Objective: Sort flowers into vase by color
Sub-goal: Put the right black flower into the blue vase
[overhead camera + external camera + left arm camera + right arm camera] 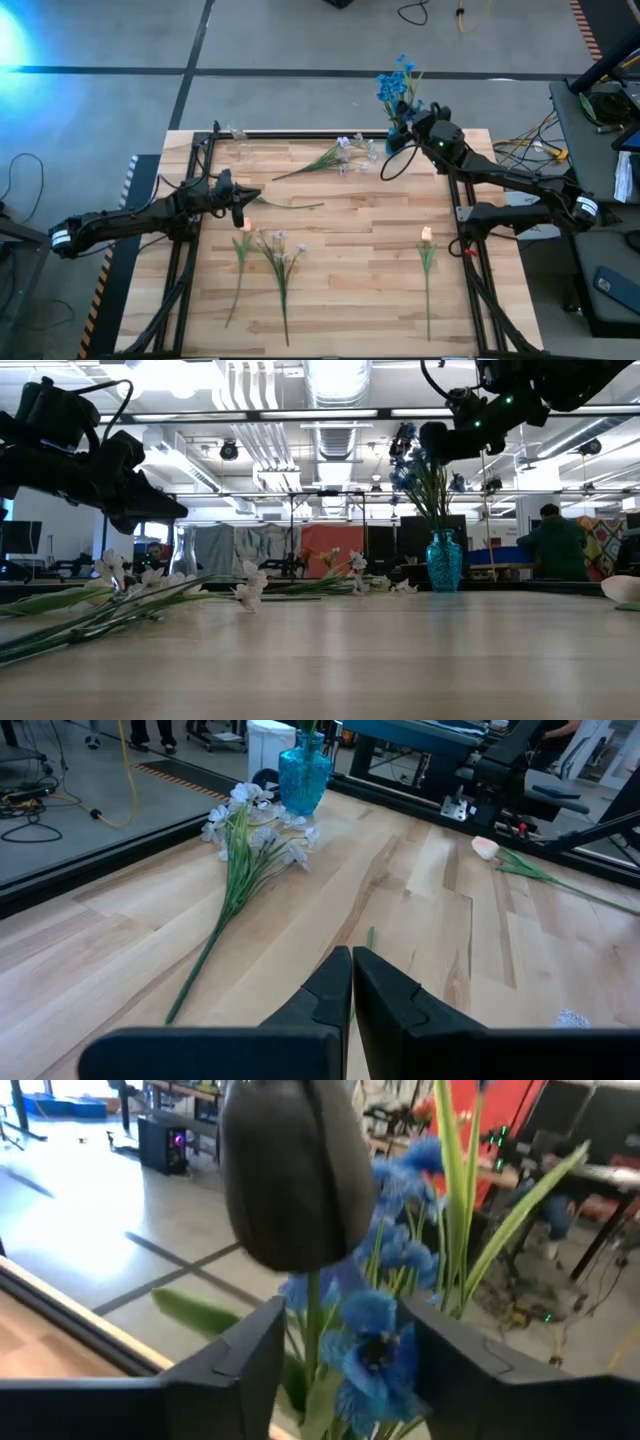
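My right gripper (335,1345), jaws apart, hovers around blue flowers (396,82) standing in the far-right blue vase (444,560); my left gripper (351,982) is closed, empty.

Pale striped wood for the table (350,240), black for its frame (190,190) and both arms. Turquoise glass for the vase (444,560), bright blue for the blossoms (396,82) in it, green for their stems. White-lilac on the loose sprays (350,148), peach on the tulip buds (426,234), green on every stem and leaf lying flat; grey for the floor (300,40), crossed by dark lines.
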`<control>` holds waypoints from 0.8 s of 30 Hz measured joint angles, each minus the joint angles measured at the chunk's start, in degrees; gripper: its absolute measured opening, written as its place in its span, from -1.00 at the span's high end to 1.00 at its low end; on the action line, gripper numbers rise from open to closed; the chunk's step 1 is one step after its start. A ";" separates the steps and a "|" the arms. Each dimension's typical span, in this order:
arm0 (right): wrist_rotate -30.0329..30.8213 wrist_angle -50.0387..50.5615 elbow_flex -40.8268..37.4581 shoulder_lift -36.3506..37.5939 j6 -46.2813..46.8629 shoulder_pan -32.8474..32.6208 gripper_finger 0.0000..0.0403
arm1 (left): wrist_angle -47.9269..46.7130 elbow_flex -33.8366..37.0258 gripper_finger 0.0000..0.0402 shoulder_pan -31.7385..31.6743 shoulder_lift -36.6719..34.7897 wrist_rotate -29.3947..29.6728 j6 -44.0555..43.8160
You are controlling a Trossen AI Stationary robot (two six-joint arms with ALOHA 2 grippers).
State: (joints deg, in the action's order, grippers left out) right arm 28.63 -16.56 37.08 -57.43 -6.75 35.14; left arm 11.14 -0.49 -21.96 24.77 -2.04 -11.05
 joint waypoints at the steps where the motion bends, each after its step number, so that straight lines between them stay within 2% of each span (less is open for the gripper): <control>1: 0.01 0.70 0.02 0.00 0.91 0.00 0.00 | 0.00 0.00 1.00 0.00 0.00 0.00 0.00; 10: 0.00 3.27 0.54 0.92 1.69 -0.68 -0.27 | 0.01 0.00 1.00 0.00 0.00 -0.03 0.00; 19: 0.28 14.83 8.17 2.29 0.95 -4.21 -0.34 | 0.02 0.00 1.00 0.00 0.00 -0.22 0.02; 24: 4.15 22.29 12.56 2.23 -2.71 -6.69 -0.32 | 0.02 0.00 1.00 0.00 0.00 -0.20 0.22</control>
State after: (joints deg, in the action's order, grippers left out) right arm 32.79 5.73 49.64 -55.20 -9.46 28.44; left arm 11.16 -0.49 -21.96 24.77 -2.24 -10.83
